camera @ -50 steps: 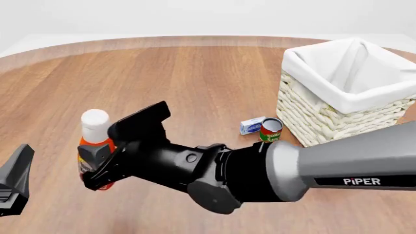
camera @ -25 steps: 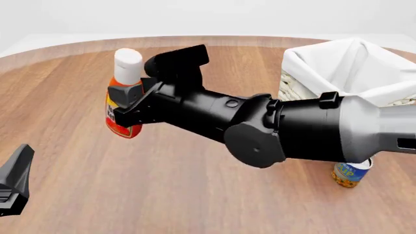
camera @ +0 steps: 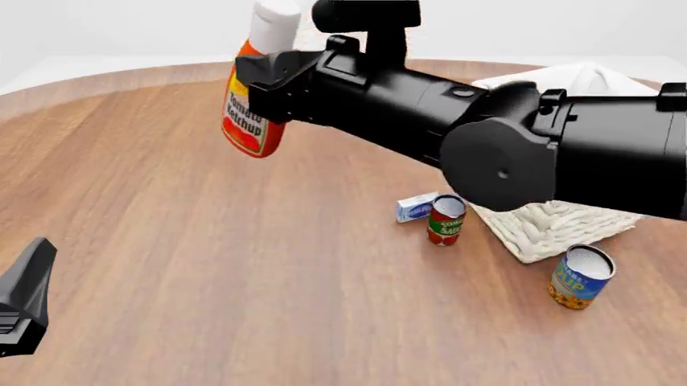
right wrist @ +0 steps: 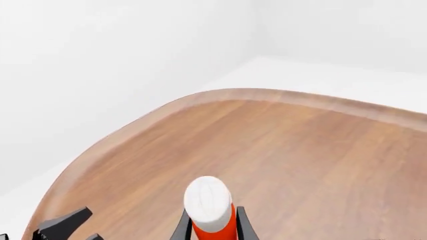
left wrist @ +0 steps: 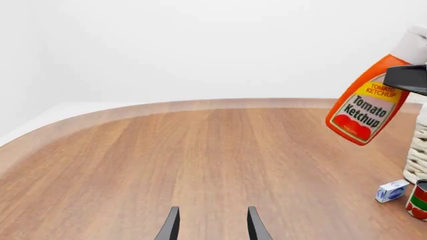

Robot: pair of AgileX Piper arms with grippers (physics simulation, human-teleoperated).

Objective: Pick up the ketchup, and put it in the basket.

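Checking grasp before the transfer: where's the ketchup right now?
In the front view the ketchup is in the air at upper left, clamped in the right gripper above the table, well left of the basket and tilted slightly.

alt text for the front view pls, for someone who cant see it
The right gripper holds the ketchup lifted clear of the wooden table, left of the basket. A red can, a small white box and a blue can sit near the basket.
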